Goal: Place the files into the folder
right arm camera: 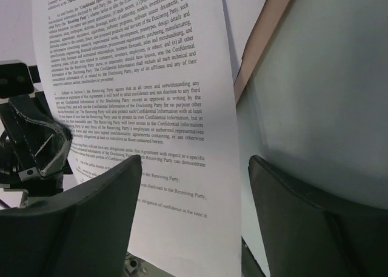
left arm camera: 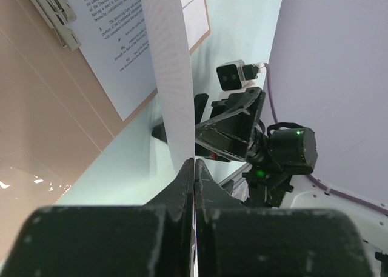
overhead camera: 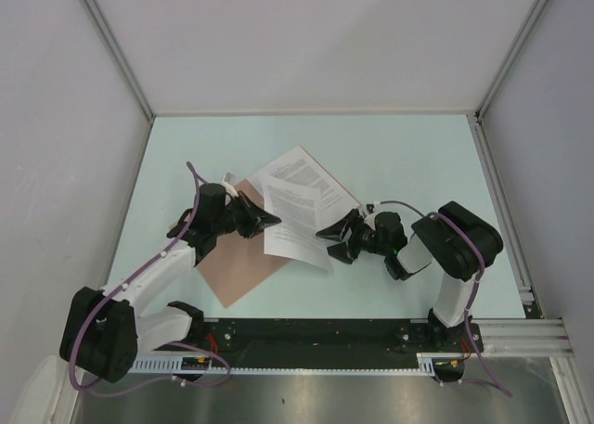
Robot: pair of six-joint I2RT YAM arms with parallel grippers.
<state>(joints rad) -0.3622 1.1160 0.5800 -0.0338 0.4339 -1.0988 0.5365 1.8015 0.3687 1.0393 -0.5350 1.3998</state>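
Left gripper (overhead camera: 269,222): jaws pressed together on the left side edge of the held sheet (overhead camera: 295,234), lifting it so the page comes off the table (overhead camera: 418,164) and can be steered.
Right gripper (overhead camera: 332,240): jaws apart, one on each side of the sheet's right side edge and neither pad visibly touching it. It looks placed to take a second hold, so the limp paper would not sag.
Folder (overhead camera: 243,276): salmon card lying flat on the table, aslant to the table's edges. It spreads from near-left toward far-right and seems to lie open to take the pages.
Printed sheet (overhead camera: 306,169): lies flat on the far part of the folder, one corner pointing to the back wall.
Held sheet, direction: printed, raised between the two grippers above the folder. The foot of the text faces the near side of the table, so the long axis likely runs from near to far.
Clip-like piece (left arm camera: 51,10): small and pale, beside the flat sheet's edge; its purpose is unclear.
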